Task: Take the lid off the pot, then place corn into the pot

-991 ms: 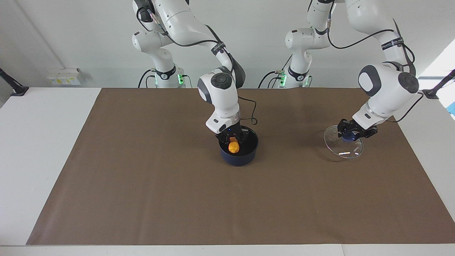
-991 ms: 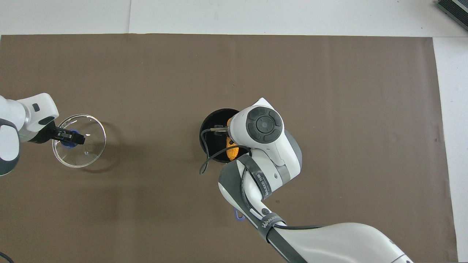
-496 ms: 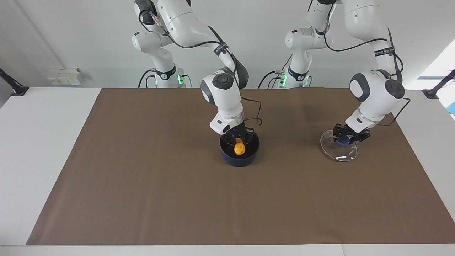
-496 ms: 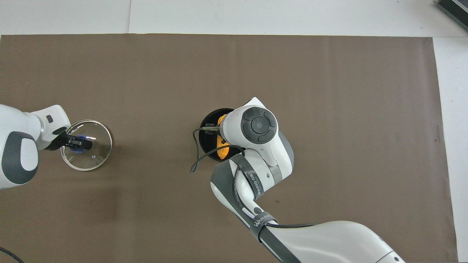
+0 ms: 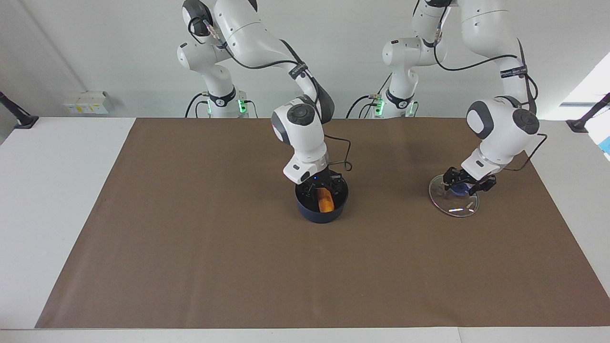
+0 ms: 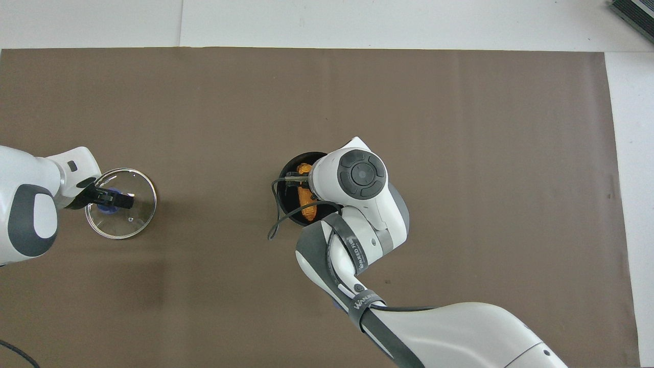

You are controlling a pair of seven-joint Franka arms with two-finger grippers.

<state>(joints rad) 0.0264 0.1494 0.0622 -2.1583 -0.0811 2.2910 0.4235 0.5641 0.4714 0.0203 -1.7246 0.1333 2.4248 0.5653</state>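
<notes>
The dark blue pot (image 5: 320,216) stands mid-table with no lid on it. The orange-yellow corn (image 5: 325,200) lies slanted inside it, also visible in the overhead view as corn (image 6: 306,204) beside the pot's black inside (image 6: 287,176). My right gripper (image 5: 323,188) hangs low over the pot's mouth, open, a finger on each side of the corn. The glass lid (image 5: 452,204) lies flat on the mat toward the left arm's end. My left gripper (image 5: 468,183) is down at its blue knob (image 5: 458,191). In the overhead view the left gripper (image 6: 120,199) covers the middle of the lid (image 6: 127,222).
A brown mat (image 5: 190,267) covers most of the white table (image 5: 52,190). A black cable loop (image 6: 273,225) from the right wrist hangs beside the pot. The right arm's wrist hides the pot's handle side from above.
The lid went down flat on the mat under the left gripper. The corn dropped from roughly level in the right gripper to lying in the pot, and the right fingers spread apart.
</notes>
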